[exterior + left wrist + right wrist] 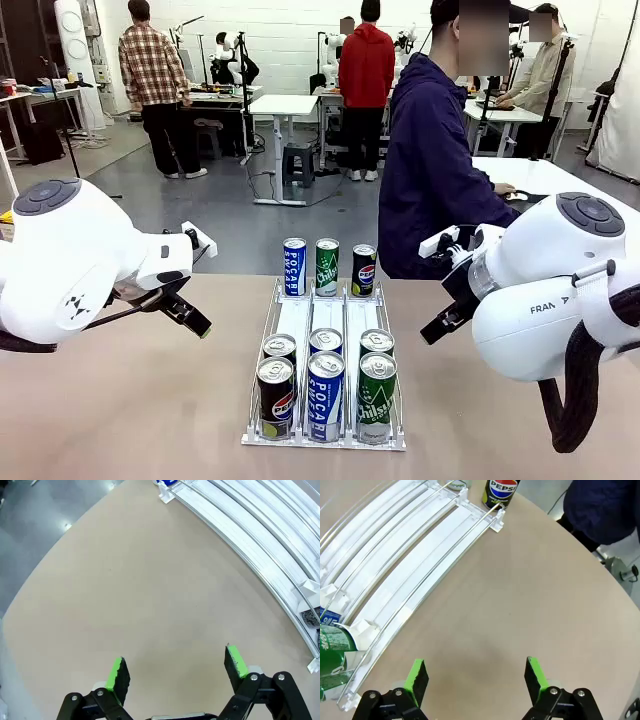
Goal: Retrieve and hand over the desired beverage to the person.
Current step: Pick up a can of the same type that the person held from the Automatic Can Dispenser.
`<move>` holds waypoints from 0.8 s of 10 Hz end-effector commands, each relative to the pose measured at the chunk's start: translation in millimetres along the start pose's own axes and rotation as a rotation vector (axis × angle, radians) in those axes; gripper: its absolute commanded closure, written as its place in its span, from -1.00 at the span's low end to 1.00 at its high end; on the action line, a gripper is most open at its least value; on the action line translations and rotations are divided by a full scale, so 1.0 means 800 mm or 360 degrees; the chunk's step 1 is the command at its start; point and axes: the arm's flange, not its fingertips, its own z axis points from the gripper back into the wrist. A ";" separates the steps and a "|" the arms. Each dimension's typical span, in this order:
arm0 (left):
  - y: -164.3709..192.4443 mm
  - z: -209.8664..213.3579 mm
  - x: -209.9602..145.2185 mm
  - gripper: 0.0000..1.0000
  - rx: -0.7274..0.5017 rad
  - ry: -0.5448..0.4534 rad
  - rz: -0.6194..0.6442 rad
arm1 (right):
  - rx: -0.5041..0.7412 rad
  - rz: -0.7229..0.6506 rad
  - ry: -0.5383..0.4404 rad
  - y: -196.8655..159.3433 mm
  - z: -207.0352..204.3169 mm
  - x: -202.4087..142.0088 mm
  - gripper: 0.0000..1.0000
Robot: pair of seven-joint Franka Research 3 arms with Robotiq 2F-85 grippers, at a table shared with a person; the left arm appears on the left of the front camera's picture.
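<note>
A white three-lane wire rack (296,320) sits mid-table and holds several cans. At its far end stand a blue Pocari can (294,266), a green Chilsung can (327,266) and a Pepsi can (364,270). At the near end are a Pepsi can (276,398), a Pocari can (325,395) and a green can (376,397). The person (430,170) in a navy jacket stands at the far side, turned sideways. My left gripper (176,666) hangs open over bare table left of the rack (250,535). My right gripper (476,675) is open right of the rack (420,570), with the far Pepsi can (501,491) ahead.
My left arm (70,260) and right arm (550,290) flank the rack above the tan table (130,400). The table's far edge runs behind the cans. Other people stand at work tables farther back, and a white table (540,175) is at the right.
</note>
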 end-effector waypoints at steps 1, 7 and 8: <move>0.000 0.000 0.000 -1.00 0.0000 0.0000 0.0000 | 0.0000 0.0000 0.0000 0.000 0.000 0.000 -1.00; 0.000 0.000 0.000 -1.00 0.0000 0.0000 0.0000 | 0.0000 0.0000 0.0000 0.000 0.000 0.000 -1.00; 0.000 0.000 0.000 -1.00 0.0000 0.0000 0.0000 | 0.0000 0.0000 0.0000 0.000 0.000 0.000 -1.00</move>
